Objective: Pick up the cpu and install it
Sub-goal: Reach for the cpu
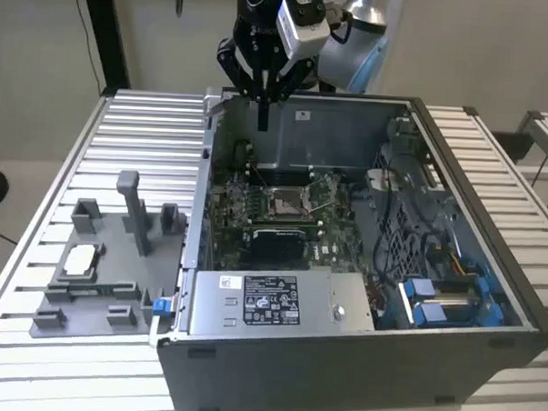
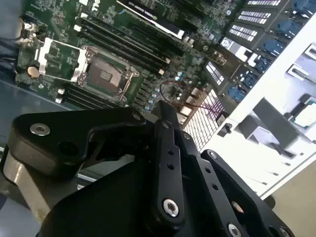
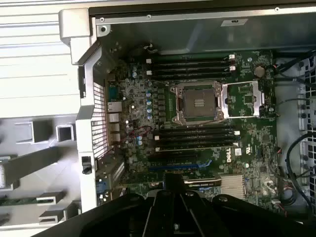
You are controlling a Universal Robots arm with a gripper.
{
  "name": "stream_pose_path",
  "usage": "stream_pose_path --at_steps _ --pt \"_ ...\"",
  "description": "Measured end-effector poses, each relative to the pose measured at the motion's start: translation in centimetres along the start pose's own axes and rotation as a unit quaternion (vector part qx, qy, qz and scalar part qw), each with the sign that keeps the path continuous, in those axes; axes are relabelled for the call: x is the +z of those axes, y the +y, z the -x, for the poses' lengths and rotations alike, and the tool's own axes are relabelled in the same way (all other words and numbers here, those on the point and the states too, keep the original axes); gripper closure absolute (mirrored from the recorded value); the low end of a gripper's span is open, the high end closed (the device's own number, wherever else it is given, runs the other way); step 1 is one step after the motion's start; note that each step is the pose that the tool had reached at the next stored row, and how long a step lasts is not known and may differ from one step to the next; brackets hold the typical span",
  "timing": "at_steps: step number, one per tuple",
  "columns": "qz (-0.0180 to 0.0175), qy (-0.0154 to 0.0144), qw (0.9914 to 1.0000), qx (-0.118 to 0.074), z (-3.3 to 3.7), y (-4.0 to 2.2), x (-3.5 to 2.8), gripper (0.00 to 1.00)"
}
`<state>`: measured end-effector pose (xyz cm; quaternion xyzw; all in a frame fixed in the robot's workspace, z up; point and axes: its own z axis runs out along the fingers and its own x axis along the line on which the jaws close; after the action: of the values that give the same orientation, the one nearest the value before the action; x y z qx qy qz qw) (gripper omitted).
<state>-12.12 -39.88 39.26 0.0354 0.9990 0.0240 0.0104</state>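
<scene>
Slatted table (image 1: pixel 150 127): cpu (image 1: pixel 80 261) on grey tray (image 1: pixel 112 273), well apart from closed, empty end effector (image 1: pixel 262 121).

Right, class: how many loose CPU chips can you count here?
1: the cpu lies on the grey fixture tray, at the exterior view's left of the computer case. Others may be hidden.

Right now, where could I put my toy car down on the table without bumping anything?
On the exterior view's left, the bare ribbed table beyond the grey fixture tray is free; on its right, the strip beside the computer case. The tray and the case's inside are crowded.
</scene>
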Motion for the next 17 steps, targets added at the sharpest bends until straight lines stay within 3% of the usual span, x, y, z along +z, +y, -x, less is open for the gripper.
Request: stream_pose_path --at_steps 10,17 --pt "0.0000 0.0000 1.00000 0.000 -0.01 0.00 0.00 1.00" --pt "0.0000 0.0000 1.00000 0.000 -0.58 -0.04 -0.01 1.00"
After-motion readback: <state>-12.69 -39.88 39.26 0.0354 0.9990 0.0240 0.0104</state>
